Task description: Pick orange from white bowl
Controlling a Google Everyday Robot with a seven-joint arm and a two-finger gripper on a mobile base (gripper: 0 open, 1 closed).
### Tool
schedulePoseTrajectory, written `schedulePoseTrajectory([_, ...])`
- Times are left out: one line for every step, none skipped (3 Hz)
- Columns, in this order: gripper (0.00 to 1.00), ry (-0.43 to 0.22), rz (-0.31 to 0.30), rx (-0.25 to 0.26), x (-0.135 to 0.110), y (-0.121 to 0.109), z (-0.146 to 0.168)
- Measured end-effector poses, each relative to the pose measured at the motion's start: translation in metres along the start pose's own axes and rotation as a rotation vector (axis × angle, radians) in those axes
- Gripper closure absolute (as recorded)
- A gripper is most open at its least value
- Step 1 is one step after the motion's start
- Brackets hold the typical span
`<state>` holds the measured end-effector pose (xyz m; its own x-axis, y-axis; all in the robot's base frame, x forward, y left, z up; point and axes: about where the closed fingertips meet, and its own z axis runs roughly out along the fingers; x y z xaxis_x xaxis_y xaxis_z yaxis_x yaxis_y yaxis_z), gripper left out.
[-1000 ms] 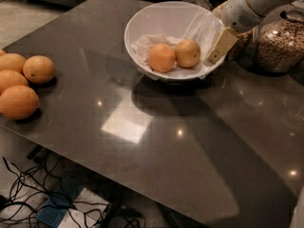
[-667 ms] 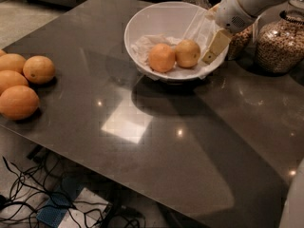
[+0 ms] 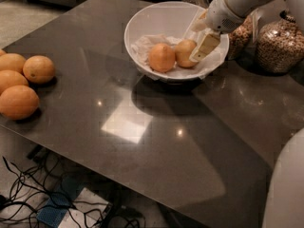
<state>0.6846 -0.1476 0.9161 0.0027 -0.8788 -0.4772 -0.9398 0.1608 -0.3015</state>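
Observation:
The white bowl, lined with crumpled white paper, stands at the back middle of the dark table. Two fruits lie in it. The pale yellowish orange is on the right; a deeper, redder-orange fruit touches it on the left. My gripper reaches down into the bowl from the upper right. It is open, with one cream finger against the orange's right side and the other finger behind it, toward the bowl's far wall. Nothing is held.
A cluster of larger oranges lies at the table's left edge. Glass jars of nuts stand right of the bowl, under my arm. My white body is at the lower right. Cables lie on the floor below the front edge.
The gripper has moved a little left and deeper into the bowl, closer to the pale orange. The fruits and the bowl have not moved.

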Motion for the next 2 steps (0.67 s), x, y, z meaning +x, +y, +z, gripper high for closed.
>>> schedulePoseTrajectory([0.31,0.011,-0.041,-0.013,-0.0027,-0.0009,0.0094])
schedulePoseTrajectory([0.32,0.02,-0.084,-0.025,-0.0027,-0.0016,0.0163])
